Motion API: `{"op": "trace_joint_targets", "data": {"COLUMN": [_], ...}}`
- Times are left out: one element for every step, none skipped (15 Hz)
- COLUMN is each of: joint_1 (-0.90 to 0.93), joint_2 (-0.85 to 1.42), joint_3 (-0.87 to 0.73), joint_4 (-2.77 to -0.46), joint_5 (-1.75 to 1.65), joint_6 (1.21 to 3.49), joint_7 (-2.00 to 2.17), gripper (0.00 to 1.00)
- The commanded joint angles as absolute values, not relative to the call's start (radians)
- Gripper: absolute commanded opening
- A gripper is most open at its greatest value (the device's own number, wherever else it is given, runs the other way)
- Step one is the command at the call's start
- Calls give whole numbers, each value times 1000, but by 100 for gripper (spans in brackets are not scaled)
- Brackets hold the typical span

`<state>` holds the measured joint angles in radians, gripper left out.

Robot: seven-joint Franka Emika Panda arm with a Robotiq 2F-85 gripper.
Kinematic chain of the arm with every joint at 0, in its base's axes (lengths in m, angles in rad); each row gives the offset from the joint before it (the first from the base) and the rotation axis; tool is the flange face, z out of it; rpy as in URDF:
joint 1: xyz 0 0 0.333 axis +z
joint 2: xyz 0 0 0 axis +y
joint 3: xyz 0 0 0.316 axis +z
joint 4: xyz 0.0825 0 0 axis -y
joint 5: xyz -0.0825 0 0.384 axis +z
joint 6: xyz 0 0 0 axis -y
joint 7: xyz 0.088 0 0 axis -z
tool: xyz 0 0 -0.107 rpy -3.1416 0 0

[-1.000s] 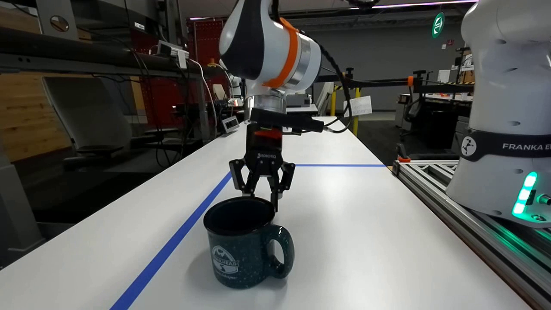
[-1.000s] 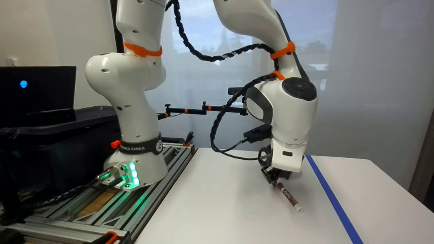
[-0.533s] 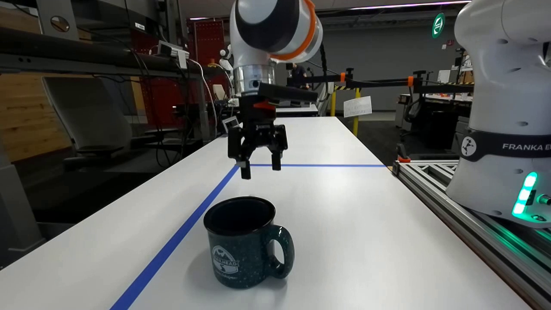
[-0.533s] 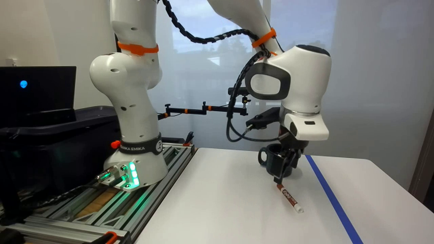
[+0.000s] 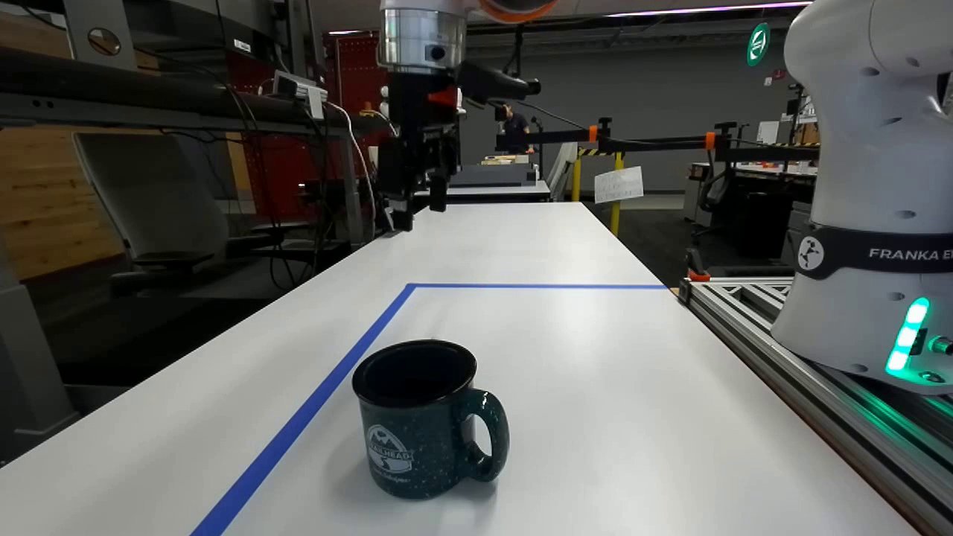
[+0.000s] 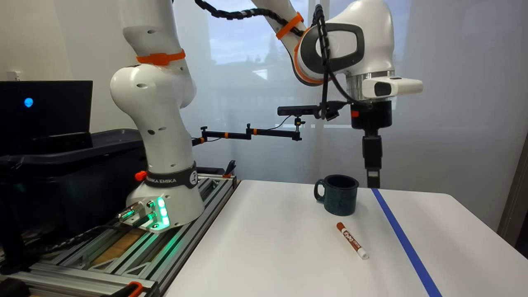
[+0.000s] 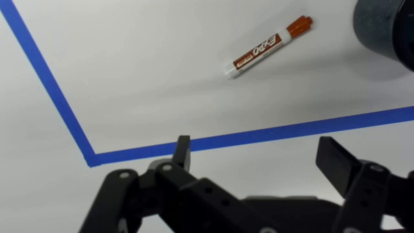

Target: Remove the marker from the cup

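On the white table lies the marker [image 6: 352, 240], white with a brown-red label and cap, outside the cup [image 6: 340, 202]. Its cap end points toward that dark teal mug in the wrist view, where the marker [image 7: 258, 50] is at the upper middle and the cup [image 7: 375, 26] is cut off at the right edge. Upright, with a pale logo, the cup [image 5: 417, 447] stands in both exterior views. My gripper [image 5: 420, 211] hangs in the air above the table, apart from both things. Wide open in the wrist view, the gripper [image 7: 255, 139] has nothing between its fingers.
Blue tape [image 7: 258, 137] runs along the table and forms a corner. The robot base [image 6: 165, 198] stands on a metal rail frame [image 6: 198, 222] at the table's side. A camera on a black boom [image 6: 268, 132] reaches in behind the cup.
The jaws have spread apart, and my gripper has risen from the marker's cap end, up and away over the tape line. Marker and cup stay in place.
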<state>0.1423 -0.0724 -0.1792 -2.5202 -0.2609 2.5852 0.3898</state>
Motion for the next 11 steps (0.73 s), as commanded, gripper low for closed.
{"op": "trace_joint_targets", "data": {"joint_1": [62,56,54,52,52,51,52,52,52,51,51], "joint_2": [-91,-103,-108,-110,-110,-110,-110,-110,-110,-110,-110], "joint_3": [-100,-96,-94,-93,-92,-92,-91,-91,-91,-91,-91], "joint_4": [-2523,-2528,-2531,-2535,-2538,-2539,-2540,-2540,-2540,-2540,-2540], "joint_5": [-263,-270,-272,-273,-273,-274,-274,-274,-274,-274,-274], "joint_6": [2585,2585,2585,2585,2585,2585,2585,2585,2585,2585,2585], "joint_7": [379,378,377,377,377,377,377,377,377,377,377], "gripper": [100,100,100,100,100,100,100,100,100,100,100]}}
